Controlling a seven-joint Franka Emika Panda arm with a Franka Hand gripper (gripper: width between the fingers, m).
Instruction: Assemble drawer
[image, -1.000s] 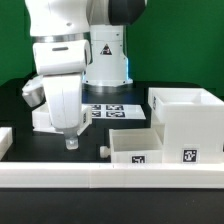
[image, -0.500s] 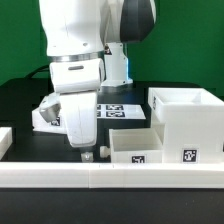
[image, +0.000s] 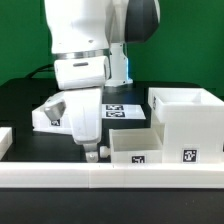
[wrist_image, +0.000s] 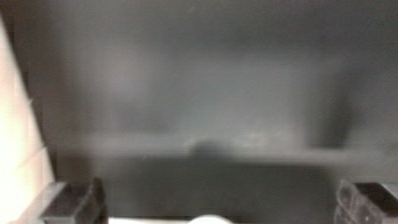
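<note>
Clearly, the drawer case (image: 186, 118) fills the table's (image: 15, 105) near corner on the exterior view's right, with the open drawer box (image: 135, 150) against it along the near edge. Beside that sits the small knob (wrist_image: 205, 219), seemingly on its side, its axis horizontal. The fingers (wrist_image: 71, 203) hang just beside it, spread wide. It is probably light, rigid and slippery, so pinch its stem.

Marker board (image: 118, 110) flat on black table (image: 15, 105); green backdrop (image: 20, 40) behind.
</note>
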